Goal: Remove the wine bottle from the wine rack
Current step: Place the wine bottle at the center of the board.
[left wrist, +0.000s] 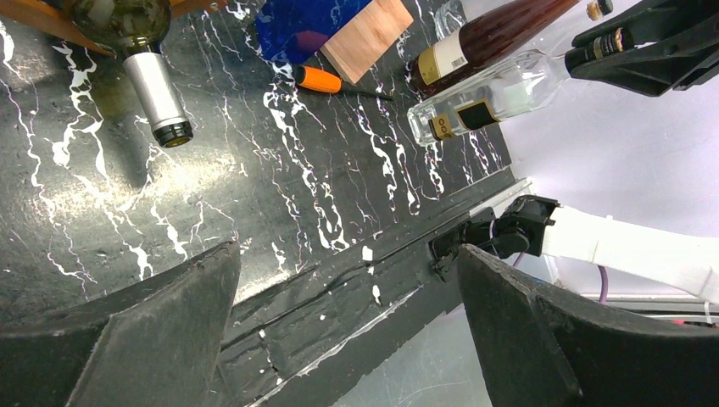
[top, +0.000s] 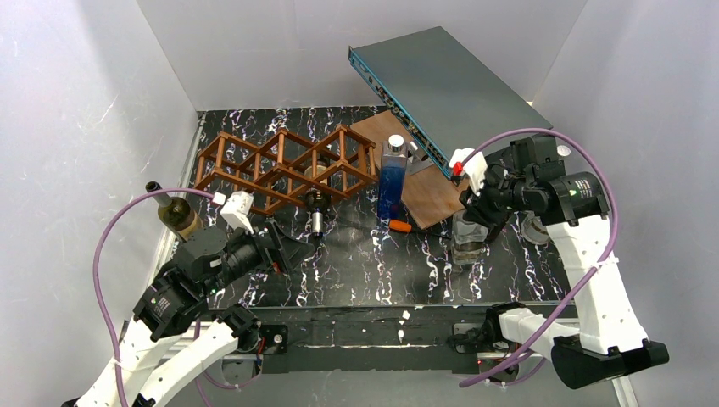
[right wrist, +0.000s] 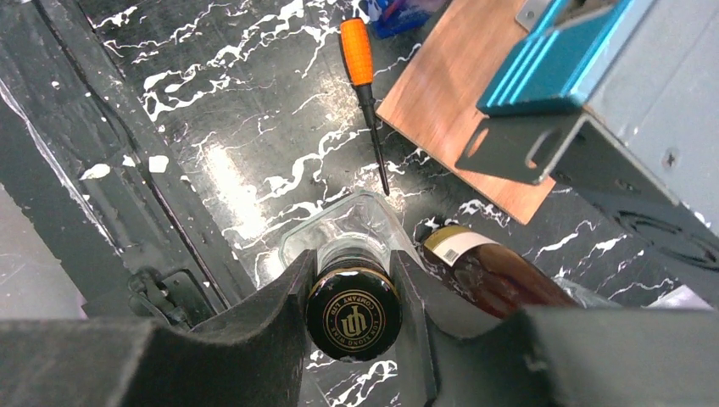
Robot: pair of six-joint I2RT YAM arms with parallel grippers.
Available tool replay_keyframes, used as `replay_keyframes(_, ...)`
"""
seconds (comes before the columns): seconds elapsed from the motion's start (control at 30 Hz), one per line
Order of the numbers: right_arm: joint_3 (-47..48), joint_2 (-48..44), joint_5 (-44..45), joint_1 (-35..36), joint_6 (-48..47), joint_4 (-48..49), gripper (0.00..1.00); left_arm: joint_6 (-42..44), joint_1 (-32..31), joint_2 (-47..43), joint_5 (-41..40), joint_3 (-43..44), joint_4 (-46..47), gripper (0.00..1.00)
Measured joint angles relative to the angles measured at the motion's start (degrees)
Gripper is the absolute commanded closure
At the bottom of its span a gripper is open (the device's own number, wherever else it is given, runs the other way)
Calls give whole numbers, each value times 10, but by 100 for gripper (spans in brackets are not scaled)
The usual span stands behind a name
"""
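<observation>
The wine rack (top: pixel 280 163) stands at the back left of the table, its brown bars also at the top left of the left wrist view (left wrist: pixel 30 15). A green wine bottle (top: pixel 316 214) lies in a lower cell, its silver-foiled neck (left wrist: pixel 158 95) sticking out toward me. My left gripper (top: pixel 303 246) hangs open just in front of that neck and holds nothing (left wrist: pixel 348 254). My right gripper (right wrist: pixel 353 284) is shut on the black cap of an upright clear bottle (top: pixel 469 244) at the right.
A brown bottle (right wrist: pixel 496 275) stands beside the clear one. An orange-handled screwdriver (top: pixel 400 226) lies mid-table near a tall blue bottle (top: pixel 392 180) and a flat wooden board (top: pixel 428 191). A grey-blue metal case (top: pixel 449 85) leans behind. An olive bottle (top: pixel 176 214) stands at the left edge.
</observation>
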Motion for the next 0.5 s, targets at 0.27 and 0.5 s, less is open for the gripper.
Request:
replay_keyframes(0.27,0,-3,25,-27,25,-1,99,8,0,-2,11,-7,3,2)
replay_keyframes(0.5,-4,-4,55,-51,45,8,99,8,0,-7,16,-11,3,2)
